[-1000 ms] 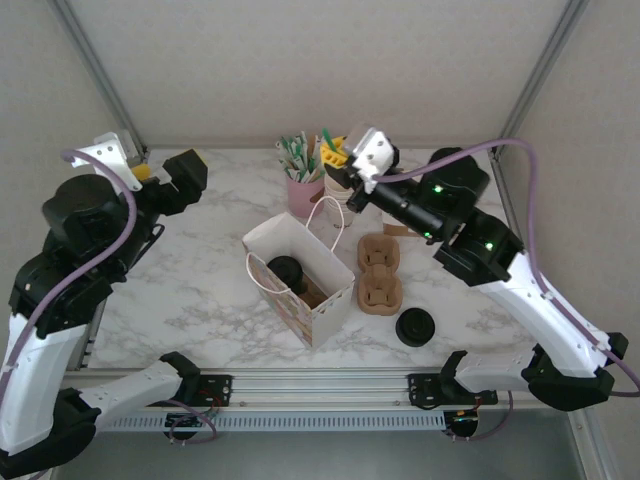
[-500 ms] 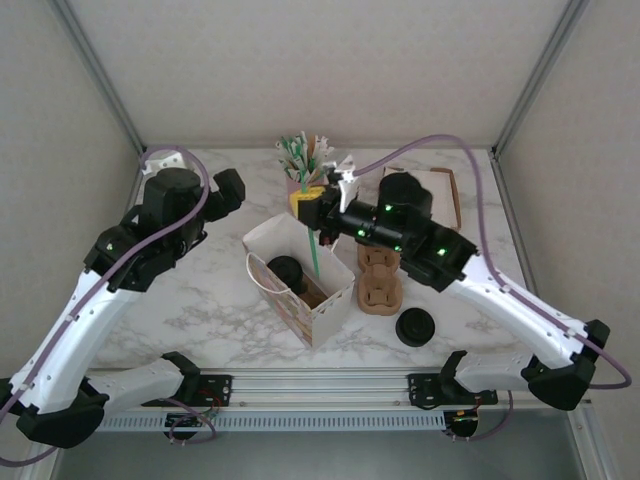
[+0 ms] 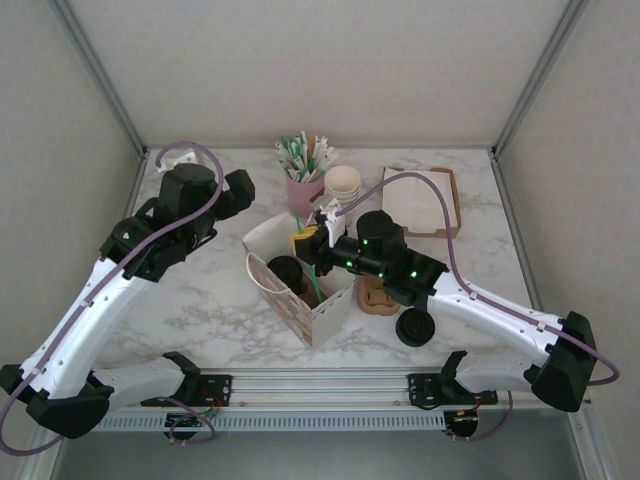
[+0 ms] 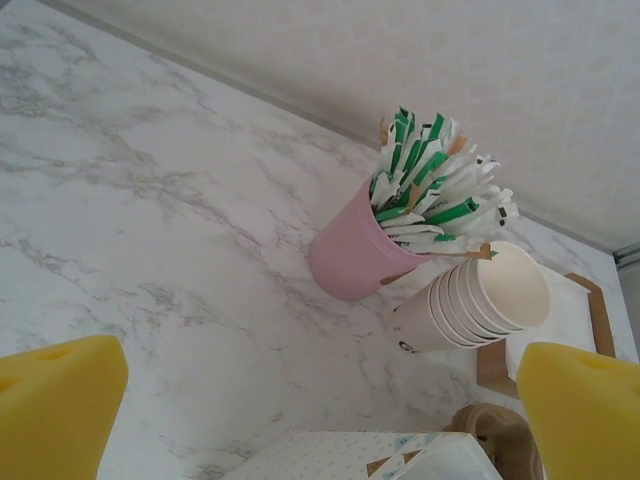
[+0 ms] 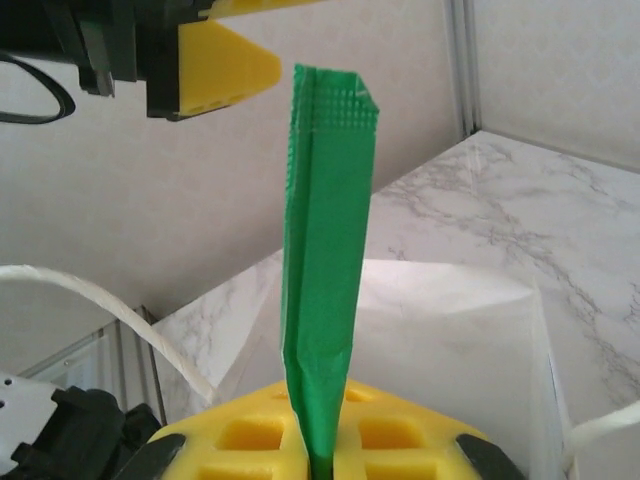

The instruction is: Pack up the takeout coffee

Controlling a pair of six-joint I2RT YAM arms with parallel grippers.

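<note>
The takeout coffee (image 3: 287, 270), a cup with a black lid, stands inside the open white paper bag (image 3: 332, 306) at the table's middle. My right gripper (image 3: 305, 243) hovers over the bag's far side, shut on a green wrapped straw (image 3: 315, 278) whose lower end reaches down into the bag. In the right wrist view the straw (image 5: 325, 280) rises from between the yellow pads (image 5: 250, 440), with the bag (image 5: 460, 340) behind it. My left gripper (image 3: 240, 190) hangs open to the left of and beyond the bag, its yellow pads (image 4: 55, 400) wide apart with nothing between them.
A pink cup of wrapped straws (image 3: 303, 190) and a stack of lidless paper cups (image 3: 342, 183) stand behind the bag. A brown cardboard cup carrier (image 3: 380, 296) and a loose black lid pile (image 3: 414, 326) lie right of it. A brown tray of napkins (image 3: 425, 200) sits back right.
My right gripper carried the green straw from the pink cup over to the bag and lowered it in. The left arm came down and a little right, toward the bag.
</note>
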